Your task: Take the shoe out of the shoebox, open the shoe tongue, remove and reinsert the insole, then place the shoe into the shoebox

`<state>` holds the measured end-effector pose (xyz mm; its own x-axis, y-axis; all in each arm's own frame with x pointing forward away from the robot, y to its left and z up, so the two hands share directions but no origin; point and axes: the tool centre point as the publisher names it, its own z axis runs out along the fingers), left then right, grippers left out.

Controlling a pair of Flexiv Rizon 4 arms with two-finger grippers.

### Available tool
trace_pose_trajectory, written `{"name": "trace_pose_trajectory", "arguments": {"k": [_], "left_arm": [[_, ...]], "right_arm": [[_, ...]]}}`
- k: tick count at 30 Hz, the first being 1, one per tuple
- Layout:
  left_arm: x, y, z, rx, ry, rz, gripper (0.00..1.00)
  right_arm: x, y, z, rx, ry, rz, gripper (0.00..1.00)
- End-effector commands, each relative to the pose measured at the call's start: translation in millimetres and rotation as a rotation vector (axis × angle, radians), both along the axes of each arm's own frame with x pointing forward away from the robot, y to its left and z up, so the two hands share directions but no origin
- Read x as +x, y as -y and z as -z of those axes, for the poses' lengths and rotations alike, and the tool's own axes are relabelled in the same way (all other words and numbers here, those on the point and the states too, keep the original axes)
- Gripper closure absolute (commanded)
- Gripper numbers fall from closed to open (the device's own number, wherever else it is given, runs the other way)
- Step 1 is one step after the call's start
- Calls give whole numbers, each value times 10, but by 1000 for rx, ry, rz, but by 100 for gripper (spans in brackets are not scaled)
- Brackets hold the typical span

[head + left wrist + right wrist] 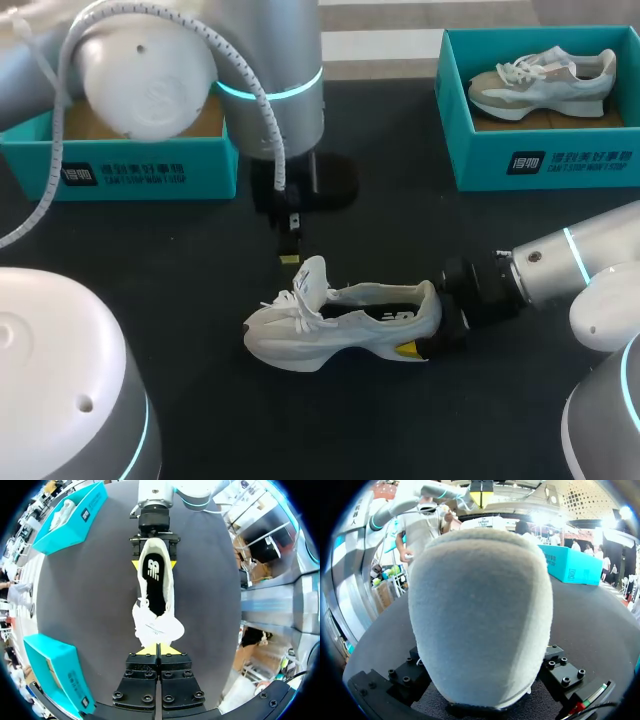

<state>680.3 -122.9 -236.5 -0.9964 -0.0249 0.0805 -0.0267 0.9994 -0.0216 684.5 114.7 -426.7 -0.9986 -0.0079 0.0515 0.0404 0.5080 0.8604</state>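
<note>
Shoe (480,615) heel in front of right jaws

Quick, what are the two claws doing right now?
Left gripper: closed above the shoe, holding nothing.
Right gripper: closed on the shoe, holding it.

Two rounded silver-grey arms, left arm (275,60) and right arm (590,255), each banded by a glowing cyan ring, white speckled cable (268,120) draped along the left, black screw-studded left gripper (156,649), yellow-tipped jaws
</note>
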Motion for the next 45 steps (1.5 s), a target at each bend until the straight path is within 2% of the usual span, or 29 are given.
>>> {"name": "trace_pose_trajectory", "arguments": {"k": [1, 9, 14, 17, 26, 31, 36, 45], "left_arm": [[104, 137, 80, 55, -48, 52, 100], [135, 187, 197, 73, -129, 203, 100], [152, 259, 193, 91, -127, 204, 100], [121, 344, 158, 100, -142, 183, 100], [-20, 693, 232, 97, -169, 198, 100], [-95, 780, 354, 92, -163, 192, 100], [-166, 776, 517, 101, -170, 186, 100], [-193, 937, 765, 39, -187, 112, 100]], "right_arm": [[-21, 17, 96, -3, -1, 0, 100], [-21, 17, 96, -3, -1, 0, 100], [-21, 17, 96, -3, -1, 0, 100], [-21, 17, 96, -3, -1, 0, 100], [-21, 17, 96, -3, -1, 0, 100], [-21, 17, 96, -3, -1, 0, 100], [-21, 17, 96, -3, -1, 0, 100], [-21, 17, 96, -3, -1, 0, 100]]}}
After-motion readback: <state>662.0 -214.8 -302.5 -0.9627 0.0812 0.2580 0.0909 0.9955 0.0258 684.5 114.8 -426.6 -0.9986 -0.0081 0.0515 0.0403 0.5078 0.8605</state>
